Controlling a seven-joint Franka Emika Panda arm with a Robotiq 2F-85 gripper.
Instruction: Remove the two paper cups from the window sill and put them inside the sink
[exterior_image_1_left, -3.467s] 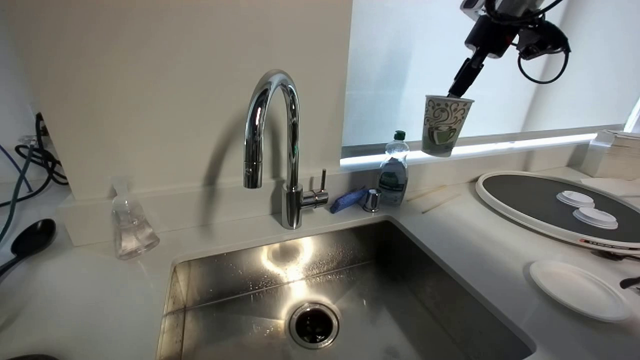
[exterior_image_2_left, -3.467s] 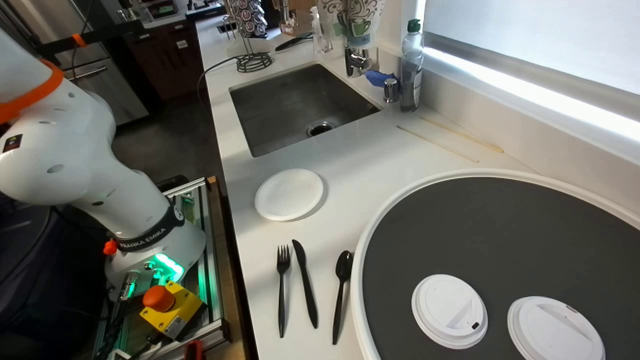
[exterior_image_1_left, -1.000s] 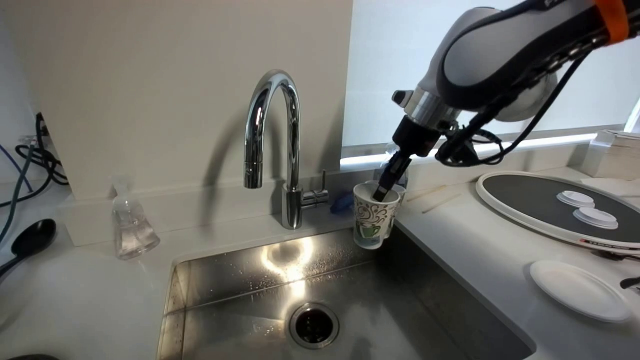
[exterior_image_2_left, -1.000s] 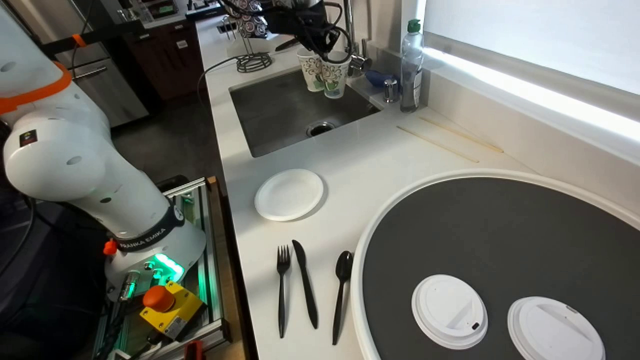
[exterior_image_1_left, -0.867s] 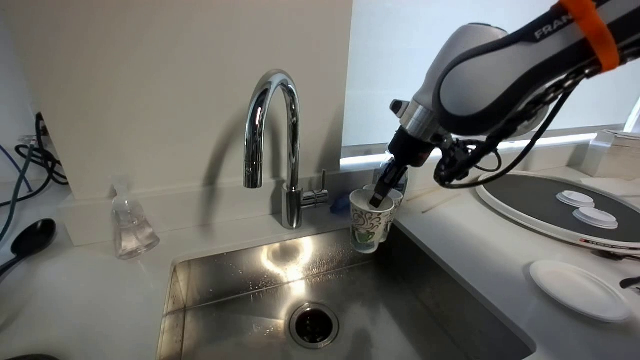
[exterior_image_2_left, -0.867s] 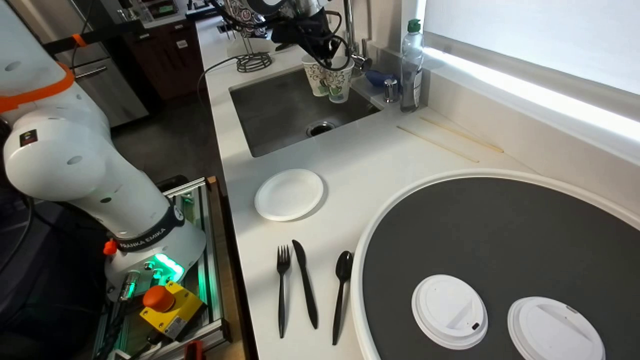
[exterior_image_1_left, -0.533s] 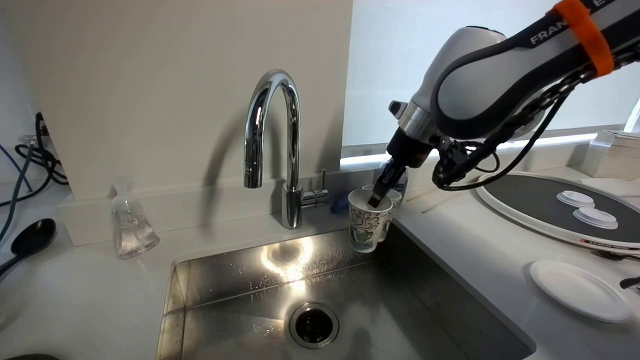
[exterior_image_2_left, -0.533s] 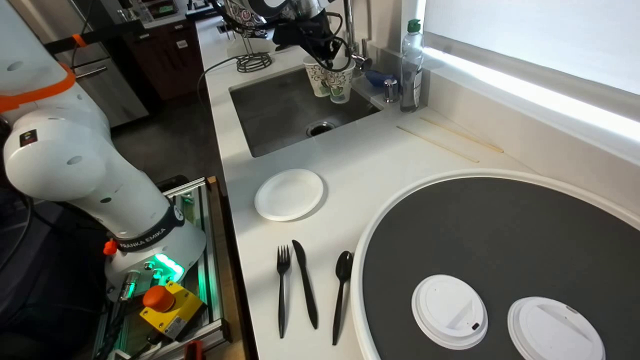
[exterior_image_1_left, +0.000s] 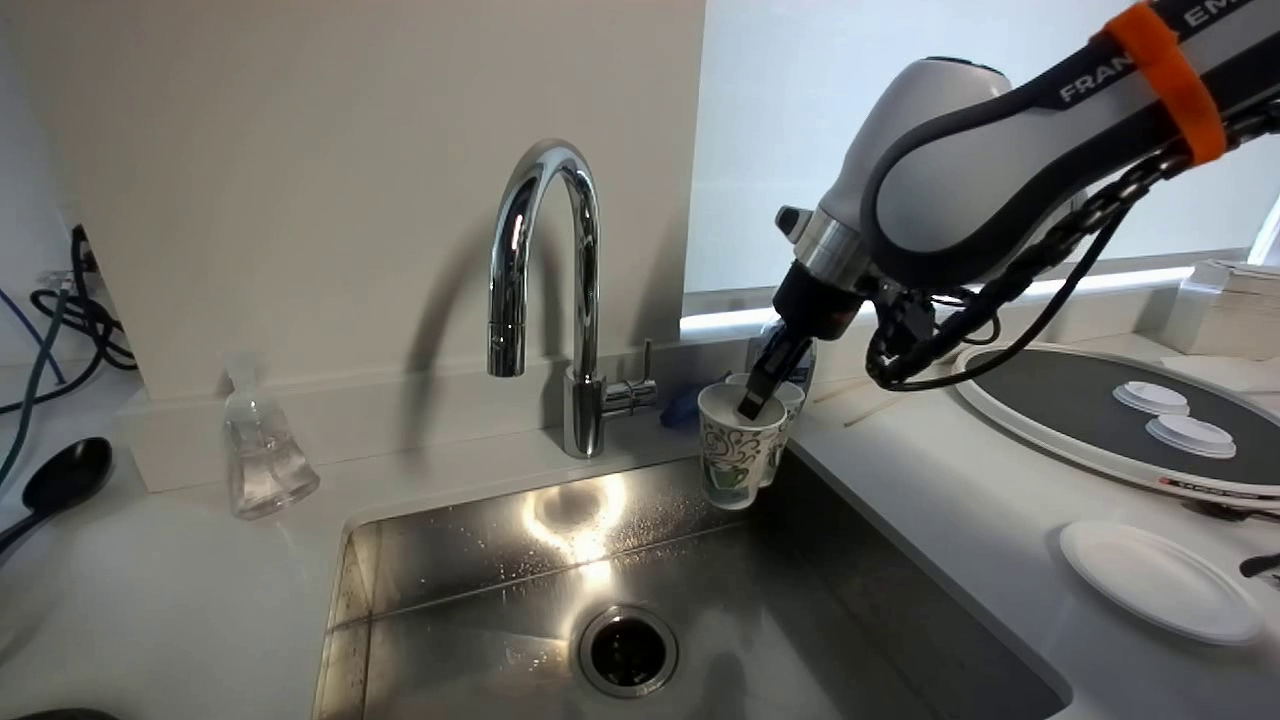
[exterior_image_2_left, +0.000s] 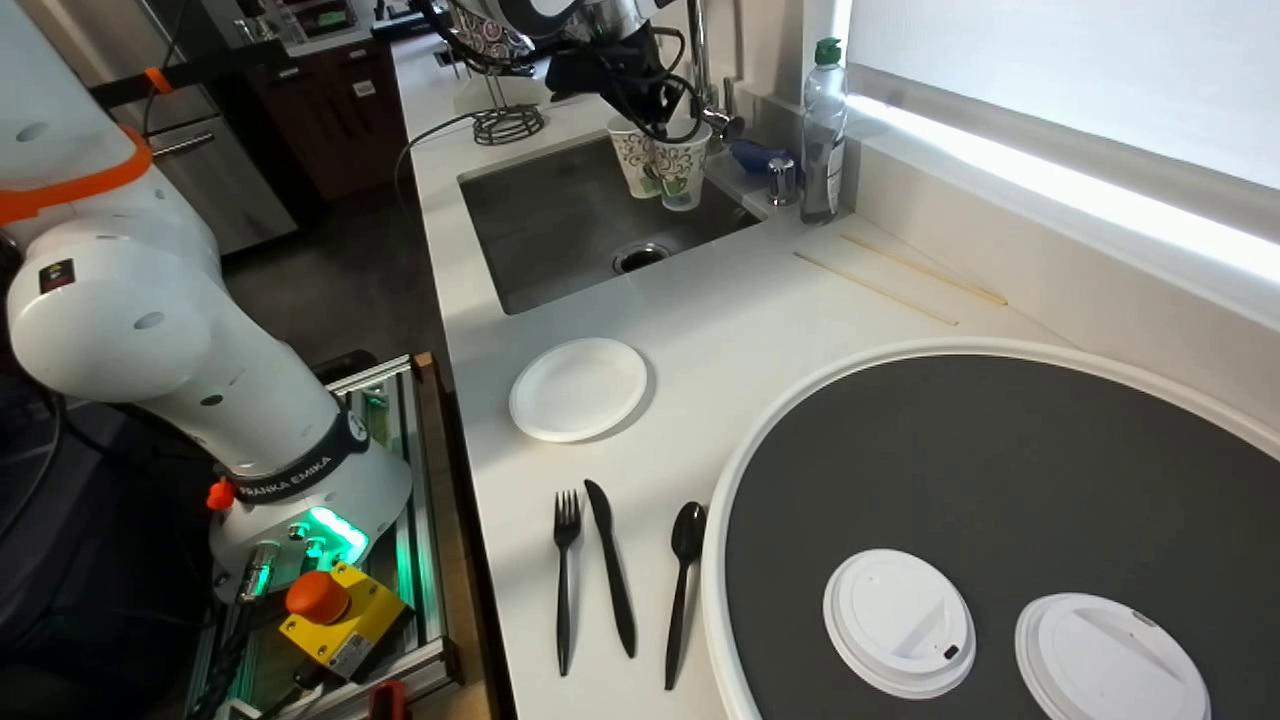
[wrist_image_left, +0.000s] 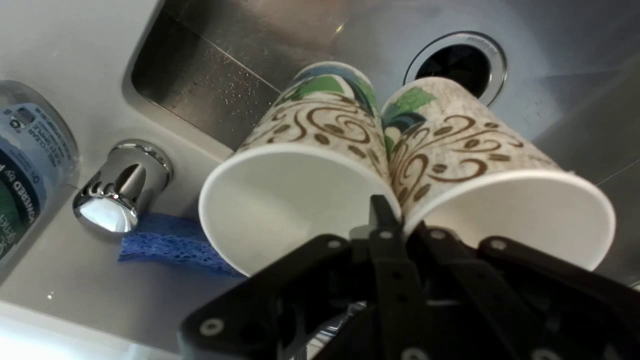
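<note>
Two paper cups (wrist_image_left: 315, 125), whitish with brown swirls and green print near the base, hang side by side above the sink (exterior_image_1_left: 460, 650). You have both in the gripper (wrist_image_left: 402, 215): its fingers (wrist_image_left: 384, 220) are pressed narrow on the adjoining walls, one finger reaching into each cup. Both mouths face up toward your wrist camera, and the cups hang nearly upright, off the steel floor; you cannot tell whether their bases dip below the basin's edge. The round drain (exterior_image_1_left: 628, 651) shows just past them in the wrist view, and the tall chrome tap (exterior_image_1_left: 587, 320) rises behind the basin. You find the window sill (exterior_image_2_left: 1060, 185) as a bright white strip below the pane, apart from the cups. Beside the basin's back corner stand a dish-soap bottle (exterior_image_2_left: 823, 130) and a short chrome cap (wrist_image_left: 125, 185), with a blue sponge (wrist_image_left: 175, 245) that one cup partly hides. Along your counter (exterior_image_2_left: 700, 330) lie two thin sticks (exterior_image_2_left: 880, 288), a white plate (exterior_image_2_left: 578, 390), and a black fork (exterior_image_2_left: 565, 570), knife (exterior_image_2_left: 612, 580) and spoon (exterior_image_2_left: 686, 590). Two white lids (exterior_image_2_left: 900, 622) rest on a large round dark board (exterior_image_2_left: 980, 450) with a white rim.
</note>
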